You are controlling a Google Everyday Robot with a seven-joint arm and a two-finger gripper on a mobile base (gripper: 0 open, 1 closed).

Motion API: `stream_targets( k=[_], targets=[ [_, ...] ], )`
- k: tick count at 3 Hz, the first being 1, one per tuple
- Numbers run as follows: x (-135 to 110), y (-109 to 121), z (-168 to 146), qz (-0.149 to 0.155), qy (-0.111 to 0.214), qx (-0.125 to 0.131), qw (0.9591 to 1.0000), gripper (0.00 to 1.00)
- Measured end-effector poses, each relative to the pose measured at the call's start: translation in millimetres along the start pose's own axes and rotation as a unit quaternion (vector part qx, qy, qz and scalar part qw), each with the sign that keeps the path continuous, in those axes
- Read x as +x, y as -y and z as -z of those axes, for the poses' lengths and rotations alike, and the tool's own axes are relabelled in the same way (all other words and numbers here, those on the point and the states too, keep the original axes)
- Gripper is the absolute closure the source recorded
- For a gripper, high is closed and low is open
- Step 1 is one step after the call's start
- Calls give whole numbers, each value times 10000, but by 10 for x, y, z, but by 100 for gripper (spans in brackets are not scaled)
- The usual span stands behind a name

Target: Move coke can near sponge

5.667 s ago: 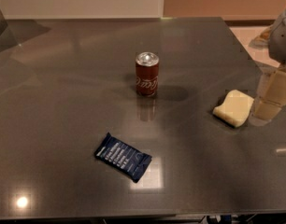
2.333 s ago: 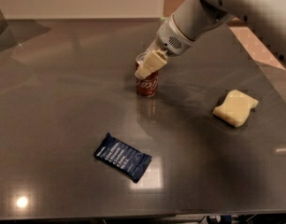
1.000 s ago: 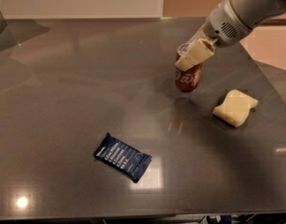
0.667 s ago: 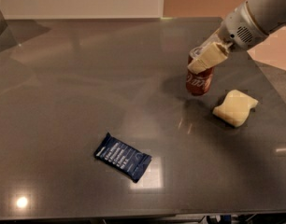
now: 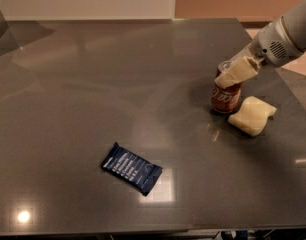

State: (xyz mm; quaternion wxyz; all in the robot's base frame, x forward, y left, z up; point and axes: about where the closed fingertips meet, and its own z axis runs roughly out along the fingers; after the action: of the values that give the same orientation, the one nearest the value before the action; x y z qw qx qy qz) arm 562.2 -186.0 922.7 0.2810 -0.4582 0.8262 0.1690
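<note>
Three things sit on the dark grey glossy tabletop (image 5: 93, 84) right now. Over on the right, the small red-brown cylindrical coke can (image 5: 226, 98) with white script stands upright. The pale yellow soft sponge (image 5: 252, 115) lies just beside it, to its right and a touch nearer the front edge, so close I can't tell whether they touch. The cream-coloured claw (image 5: 234, 74) reaches in from the right on its white arm (image 5: 285, 34), clamped around the coke can's top. Well apart, towards the front left, lies the flat dark-blue snack wrapper (image 5: 131, 167).
</note>
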Motion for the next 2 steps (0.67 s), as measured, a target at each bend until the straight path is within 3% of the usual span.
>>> stream_targets(
  k=[2],
  targets=[
    [122,46,-117,-99,92,-31,9999,37]
  ],
)
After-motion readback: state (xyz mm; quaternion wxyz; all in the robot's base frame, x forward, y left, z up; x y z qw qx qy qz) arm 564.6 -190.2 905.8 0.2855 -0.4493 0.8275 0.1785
